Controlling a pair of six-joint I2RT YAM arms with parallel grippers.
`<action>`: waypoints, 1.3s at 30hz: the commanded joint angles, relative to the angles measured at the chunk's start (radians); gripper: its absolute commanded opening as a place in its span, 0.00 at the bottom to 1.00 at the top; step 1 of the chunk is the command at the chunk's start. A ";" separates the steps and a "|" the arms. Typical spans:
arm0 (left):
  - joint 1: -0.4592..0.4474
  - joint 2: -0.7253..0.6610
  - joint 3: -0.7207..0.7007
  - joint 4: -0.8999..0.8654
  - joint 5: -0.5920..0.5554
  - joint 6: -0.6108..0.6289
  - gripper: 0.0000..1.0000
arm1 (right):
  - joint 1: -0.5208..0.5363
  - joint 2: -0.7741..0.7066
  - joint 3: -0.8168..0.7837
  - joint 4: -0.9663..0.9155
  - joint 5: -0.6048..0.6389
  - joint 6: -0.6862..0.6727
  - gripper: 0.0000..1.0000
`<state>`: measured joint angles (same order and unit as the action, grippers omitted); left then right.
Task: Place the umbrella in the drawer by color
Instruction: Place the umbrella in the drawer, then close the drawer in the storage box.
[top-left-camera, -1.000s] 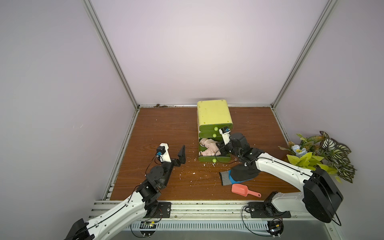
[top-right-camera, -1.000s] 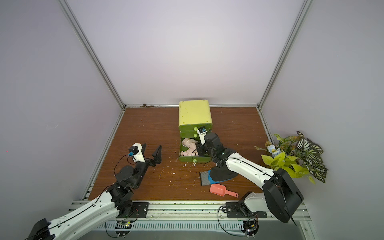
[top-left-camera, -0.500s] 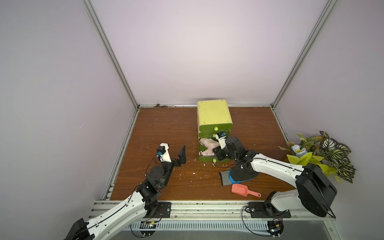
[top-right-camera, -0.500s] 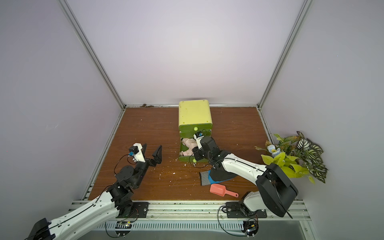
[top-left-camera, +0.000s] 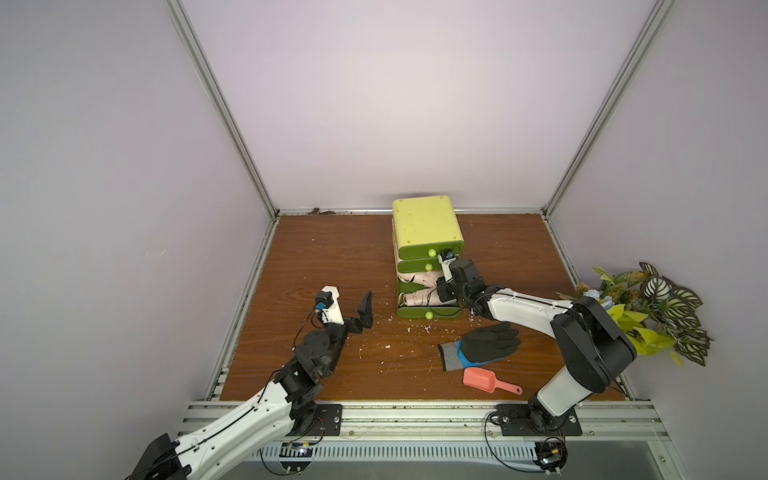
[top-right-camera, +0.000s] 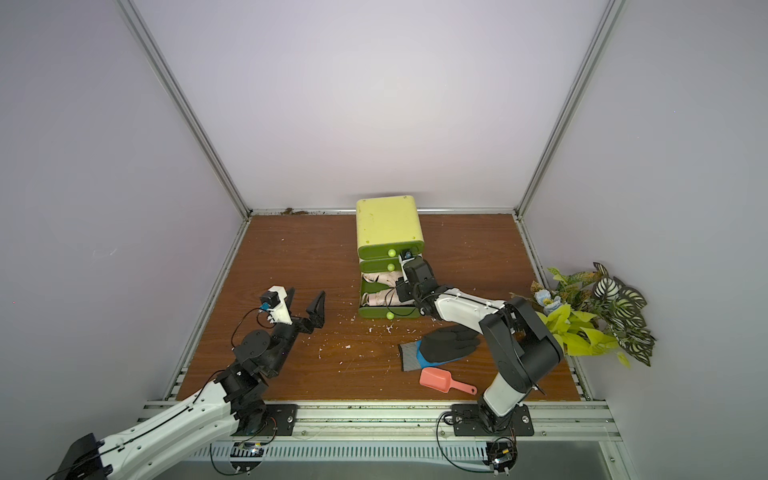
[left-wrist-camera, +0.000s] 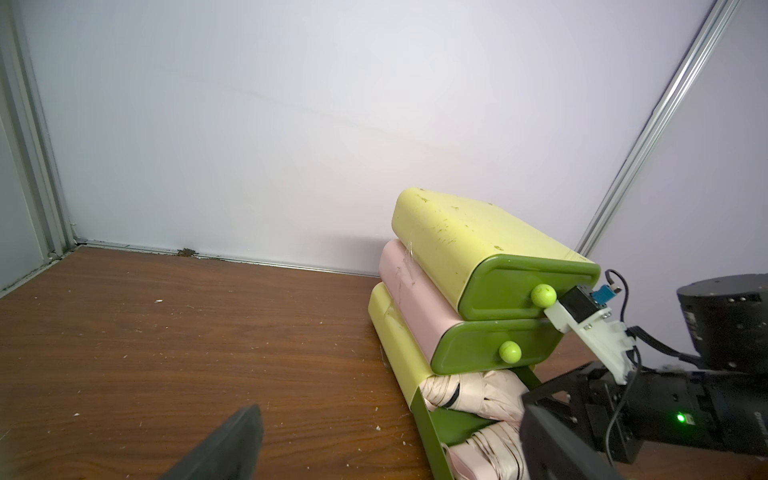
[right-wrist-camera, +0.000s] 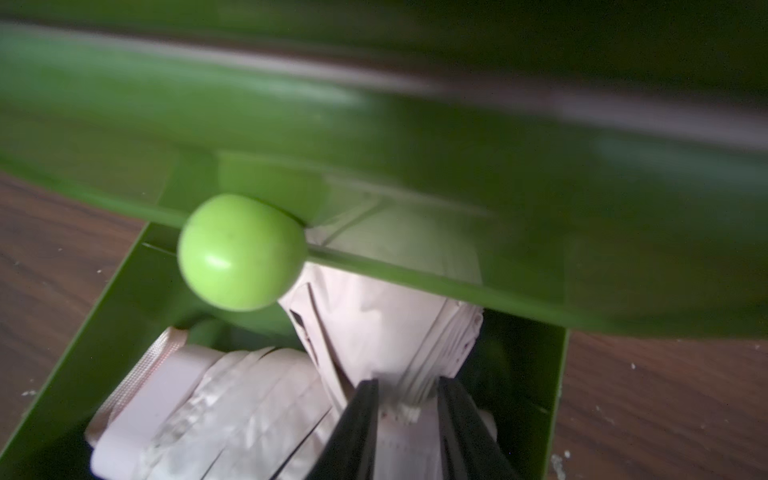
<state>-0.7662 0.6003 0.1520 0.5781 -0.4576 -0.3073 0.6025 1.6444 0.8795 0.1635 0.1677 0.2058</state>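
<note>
Umbrella (right-wrist-camera: 374, 324) sits inside drawer (right-wrist-camera: 124, 299) walls, seemingly between jaws.

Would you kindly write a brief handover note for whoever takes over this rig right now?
Left gripper: open, empty, hovering apart from the yellow-green plastic three-drawer cabinet.
Right gripper: inside its pulled-out bottom drawer, jaws closed on the pale pink folded umbrella.
Done: umbrella lies in that drawer.
To do: release, withdraw, push the drawer shut. The middle casing is pink, the bottom casing yellow, so check the colour match first.
</note>
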 joint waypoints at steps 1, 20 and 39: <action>0.002 0.010 0.030 0.015 -0.007 0.007 0.99 | -0.004 -0.005 0.027 -0.013 0.048 -0.043 0.34; 0.003 0.044 0.101 -0.081 0.033 -0.004 0.99 | 0.017 -0.665 -0.367 0.169 -0.152 0.056 0.58; 0.349 1.024 1.158 -0.351 0.601 -0.165 0.99 | 0.254 -0.746 -0.648 0.365 -0.020 0.270 0.66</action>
<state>-0.4885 1.5127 1.1999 0.3305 -0.0826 -0.4339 0.8494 0.9016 0.2394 0.4095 0.0990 0.4114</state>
